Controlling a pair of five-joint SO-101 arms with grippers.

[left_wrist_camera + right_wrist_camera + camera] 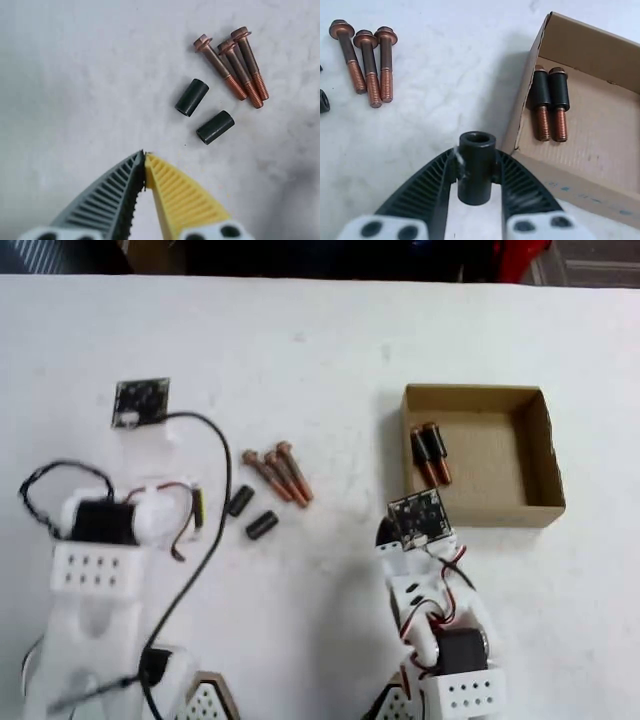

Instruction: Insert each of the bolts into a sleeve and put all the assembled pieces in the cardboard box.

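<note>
White table (320, 340) seen from above, w/ two arms at its near edge.

The cardboard box (490, 512) is set right of centre, open-topped. Its near-left corner is just beside the right arm's wrist. Two assembled pieces (430, 454) are laid side by side on the box floor against the left wall, threaded ends toward the arms. The rest of the box floor is plain cardboard.

Three loose bolts (279, 474) are packed close together near the table's middle, approx. parallel, heads toward the far-left. Two loose sleeves (240, 501) are laid on their sides just beside the bolts on the near-left, apart from each other and from the bolts. A wide strip of white tabletop is seen btwn the bolts and the box's left wall. A black cable (228, 465) from the left arm is looped past the sleeves on their left.

The left gripper (144, 155) is seen w/ jaws closed tip to tip and nothing clamped btwn them. Its tips are pointed toward the loose sleeves but stop short of them.

The right gripper (476, 152) is seen w/ jaws closed around a held sleeve (476, 170), black, its open bore turned toward the wrist camera. It is placed outside the box, near the box's near-left corner edge.
</note>
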